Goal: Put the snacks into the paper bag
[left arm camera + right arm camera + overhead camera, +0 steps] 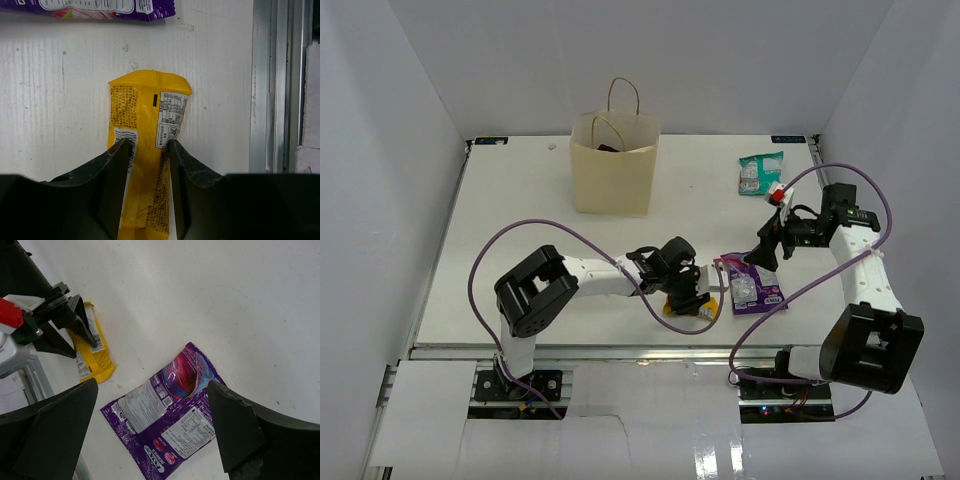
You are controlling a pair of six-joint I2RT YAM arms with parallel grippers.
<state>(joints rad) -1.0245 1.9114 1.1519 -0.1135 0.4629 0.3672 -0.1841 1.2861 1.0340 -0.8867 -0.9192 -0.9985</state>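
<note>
- L gripper (147, 144): fingers narrow, pads touching both long edges of yellow bar (150, 107). Bar lies flat on table (60, 100), nr front edge.
- Yellow bar: judged light and thin; glossy wrapper prob. slippery. Take across the width w/ modest force. Present hold sits near the middle, though ends may droop.
- R gripper (151, 387): fingers wide, empty, above purple pouch (167, 415).
- Purple pouch: flat, floppy film, likely hard to get under. Recommend pinching an edge seam.
- Teal pouch (760, 172): far right, well apart from paper bag (614, 170).
- Paper bag: upright at back, mouth open; dark item inside, not identifiable.
</note>
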